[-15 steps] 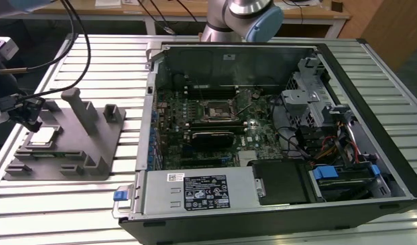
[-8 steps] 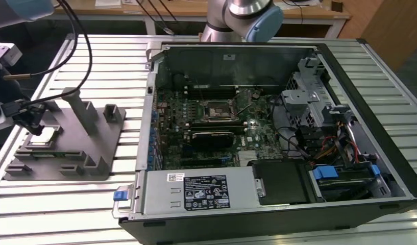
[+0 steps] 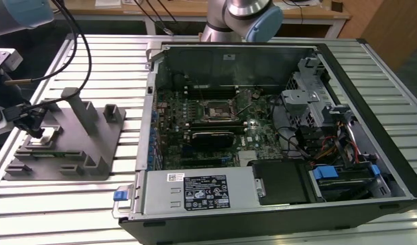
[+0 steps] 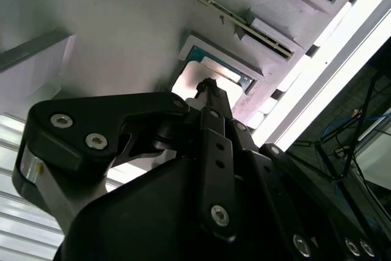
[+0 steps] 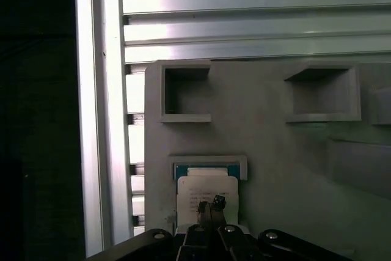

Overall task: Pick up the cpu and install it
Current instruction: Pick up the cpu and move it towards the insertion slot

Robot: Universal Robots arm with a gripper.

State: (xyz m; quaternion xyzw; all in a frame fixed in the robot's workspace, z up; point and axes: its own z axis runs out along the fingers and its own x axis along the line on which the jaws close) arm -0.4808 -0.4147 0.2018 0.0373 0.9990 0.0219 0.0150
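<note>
The cpu (image 5: 206,189) lies flat in a recess of the grey holder block (image 5: 275,151); its pale silver top shows, with a green edge at one side. In the exterior view the cpu (image 3: 51,133) is a small pale patch on the holder (image 3: 72,153), at that view's left. My gripper (image 5: 211,205) is directly over the cpu with its thin black fingertips (image 5: 219,202) pressed together at the chip's top face. I cannot tell whether they touch it. The second wrist view shows the gripper (image 4: 208,87) just above the cpu (image 4: 211,71) in its recess.
The open computer case (image 3: 371,153) fills the exterior view's right, and the black square socket (image 3: 217,109) sits mid-board. The holder has upright posts (image 3: 75,109) and empty pockets (image 5: 186,93). The slatted metal table (image 3: 58,204) runs under everything, and cables (image 3: 79,56) hang over the holder.
</note>
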